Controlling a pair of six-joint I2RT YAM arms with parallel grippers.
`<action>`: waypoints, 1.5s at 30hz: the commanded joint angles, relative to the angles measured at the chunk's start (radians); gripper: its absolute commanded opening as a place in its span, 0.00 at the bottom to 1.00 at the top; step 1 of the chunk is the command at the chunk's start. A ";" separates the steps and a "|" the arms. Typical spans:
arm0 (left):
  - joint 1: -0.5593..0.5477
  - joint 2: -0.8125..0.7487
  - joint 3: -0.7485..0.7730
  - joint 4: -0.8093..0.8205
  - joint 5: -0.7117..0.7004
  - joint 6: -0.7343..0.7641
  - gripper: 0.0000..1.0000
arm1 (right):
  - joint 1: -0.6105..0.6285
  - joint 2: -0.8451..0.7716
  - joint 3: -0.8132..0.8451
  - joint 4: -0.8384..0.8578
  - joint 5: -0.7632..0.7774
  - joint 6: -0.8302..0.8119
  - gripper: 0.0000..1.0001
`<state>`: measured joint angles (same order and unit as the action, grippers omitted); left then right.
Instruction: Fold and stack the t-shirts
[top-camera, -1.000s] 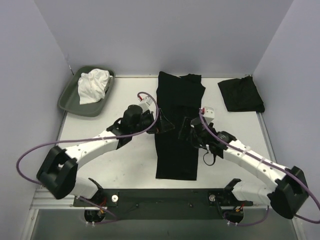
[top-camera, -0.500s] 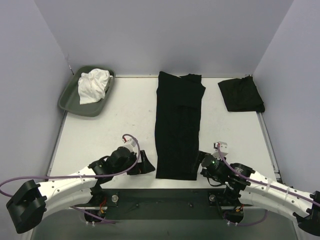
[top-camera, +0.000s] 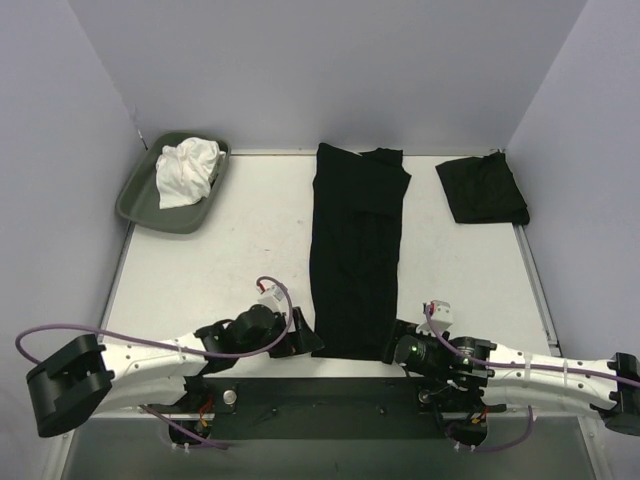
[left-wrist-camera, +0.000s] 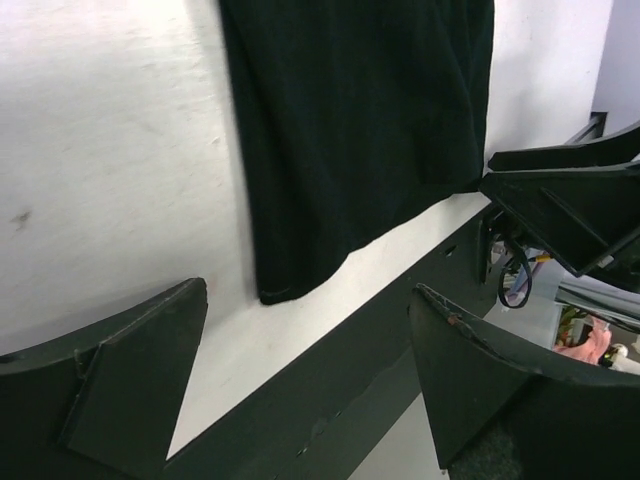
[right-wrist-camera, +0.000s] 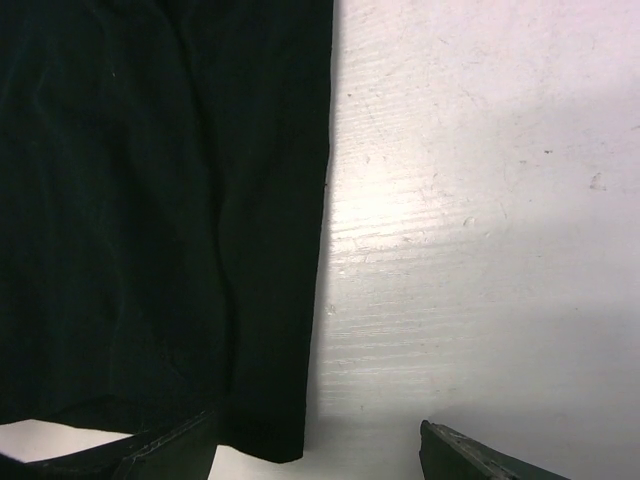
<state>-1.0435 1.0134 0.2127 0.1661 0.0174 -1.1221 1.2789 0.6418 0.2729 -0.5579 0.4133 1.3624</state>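
Observation:
One black t-shirt (top-camera: 355, 250) lies flat in a long strip down the middle of the table, folded lengthwise. A second t-shirt (top-camera: 482, 190) sits folded at the back right. My left gripper (top-camera: 307, 340) is low at the strip's near-left corner, open. In the left wrist view the shirt (left-wrist-camera: 350, 130) ends just ahead of the empty gap of the left gripper (left-wrist-camera: 310, 370). My right gripper (top-camera: 392, 348) is open at the near-right corner. In the right wrist view the shirt (right-wrist-camera: 150, 200) has its corner between the fingers of the right gripper (right-wrist-camera: 315, 455).
A grey-green tray (top-camera: 140, 205) at the back left holds a crumpled white cloth (top-camera: 187, 170). A black rail (top-camera: 330, 392) runs along the table's near edge just behind both grippers. Grey walls close in the back and both sides.
Both arms have drawn back from the middle of the shirt to the near edge and now sit low at its two hem corners. The shirt has not moved.

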 joint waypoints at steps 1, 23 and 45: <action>-0.035 0.175 0.059 -0.068 -0.043 0.021 0.89 | 0.037 0.027 0.011 -0.043 0.076 0.073 0.82; -0.070 0.387 0.258 -0.418 -0.132 0.025 0.49 | 0.119 -0.063 0.009 -0.073 0.142 0.106 0.81; -0.070 0.429 0.272 -0.392 -0.131 0.013 0.00 | 0.154 -0.064 -0.034 -0.047 0.145 0.156 0.79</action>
<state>-1.1110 1.4437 0.5674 -0.0307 -0.0616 -1.1343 1.4231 0.5304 0.2485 -0.6022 0.5167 1.4788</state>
